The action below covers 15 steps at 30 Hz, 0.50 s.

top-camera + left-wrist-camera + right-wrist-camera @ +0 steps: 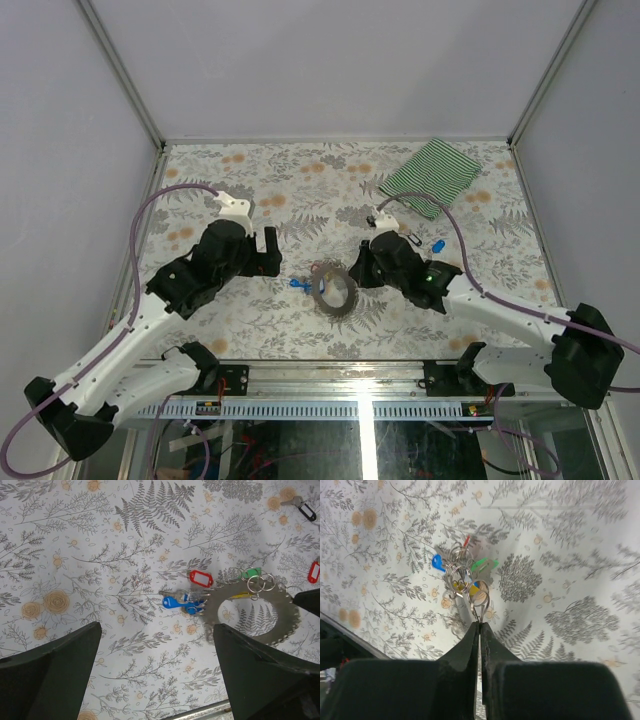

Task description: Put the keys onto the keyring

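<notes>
Straight ahead of the right gripper (479, 625), the bunch of tiny keys with red, green, blue and yellow plastic tags (465, 572) strings out lengthwise along the finger line, its near end pinched between the fully closed tips. The left wrist view, unlike the right one, clearly shows the large grey toothed metal keyring (220, 602) held up by the right gripper, ahead of the left gripper (155, 630), whose jaws stand wide and hold nothing.

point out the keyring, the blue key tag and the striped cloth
keyring (216, 607): left wrist view, left band of ring
blue key tag (171, 602): left wrist view, tag middle
green-striped cloth (432, 172): top view, cloth middle
</notes>
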{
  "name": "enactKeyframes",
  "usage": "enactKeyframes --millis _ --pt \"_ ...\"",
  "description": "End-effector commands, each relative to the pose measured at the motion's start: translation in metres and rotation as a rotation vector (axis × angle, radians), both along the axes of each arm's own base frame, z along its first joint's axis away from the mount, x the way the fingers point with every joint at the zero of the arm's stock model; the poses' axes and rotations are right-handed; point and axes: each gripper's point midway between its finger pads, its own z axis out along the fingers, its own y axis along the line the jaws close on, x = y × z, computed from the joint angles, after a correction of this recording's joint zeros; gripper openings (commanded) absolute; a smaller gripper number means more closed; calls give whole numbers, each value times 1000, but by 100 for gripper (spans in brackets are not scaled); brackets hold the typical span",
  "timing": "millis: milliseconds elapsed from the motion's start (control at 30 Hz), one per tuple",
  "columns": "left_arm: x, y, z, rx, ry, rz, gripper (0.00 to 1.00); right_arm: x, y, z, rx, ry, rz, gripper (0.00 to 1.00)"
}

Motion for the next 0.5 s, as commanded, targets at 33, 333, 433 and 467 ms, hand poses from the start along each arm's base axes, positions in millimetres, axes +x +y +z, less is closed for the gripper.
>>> enactKeyframes --millis 33,333,433,467 --pt "5 -4 25 -60 -100 -6 97 9 -17 60 -180 -236 163 0" --pt "13 -22 90 -202 -312 -89 97 6 -24 120 -314 -505 432 0" --pt "14 -31 108 -224 -391 -150 98 5 -22 139 -323 -624 492 0" --pt "13 -34 114 -232 -415 -176 98 5 -22 145 -321 -661 505 0"
